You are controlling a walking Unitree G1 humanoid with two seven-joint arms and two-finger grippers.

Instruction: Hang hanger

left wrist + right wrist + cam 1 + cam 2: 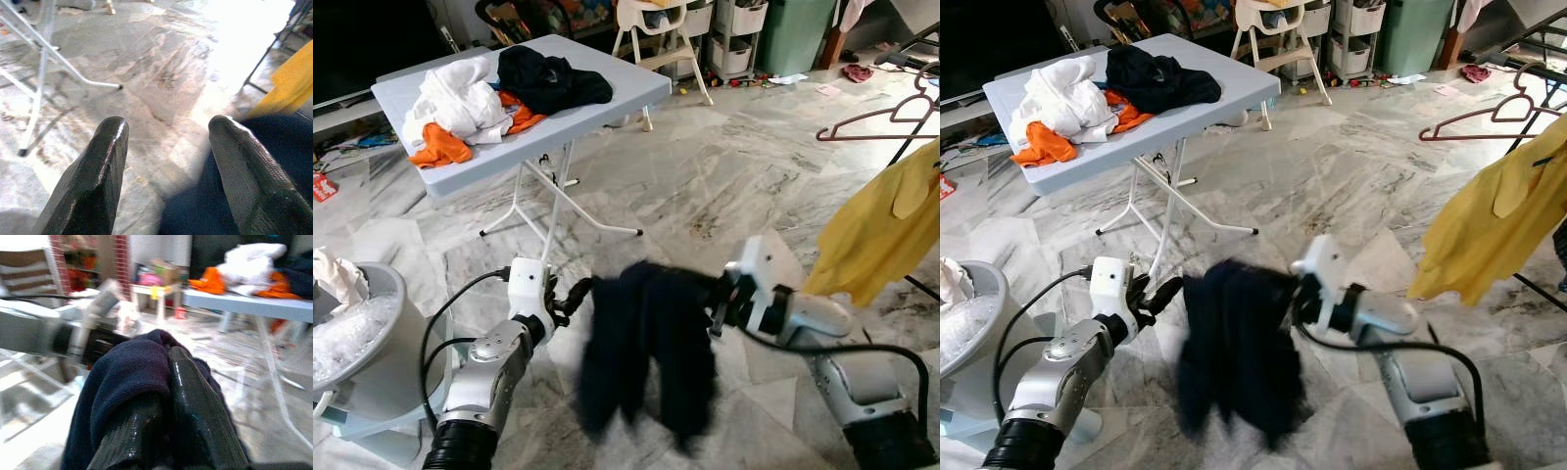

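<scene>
A dark navy garment (646, 352) hangs limp in front of me above the floor. My right gripper (717, 294) is shut on its upper edge; in the right wrist view the cloth (132, 377) bunches over the black fingers (195, 416). My left gripper (576, 292) stands open just left of the garment, its two fingers (93, 181) spread, with the navy cloth (274, 147) beside one of them. An empty reddish hanger (881, 122) hangs on a rack at the far right. A yellow shirt (886, 225) hangs below it.
A light blue folding table (597, 108) at the back holds white, orange and black clothes (489, 98). A grey basket (362, 352) with white laundry stands at my left. Marble floor (724, 186) lies open between table and rack.
</scene>
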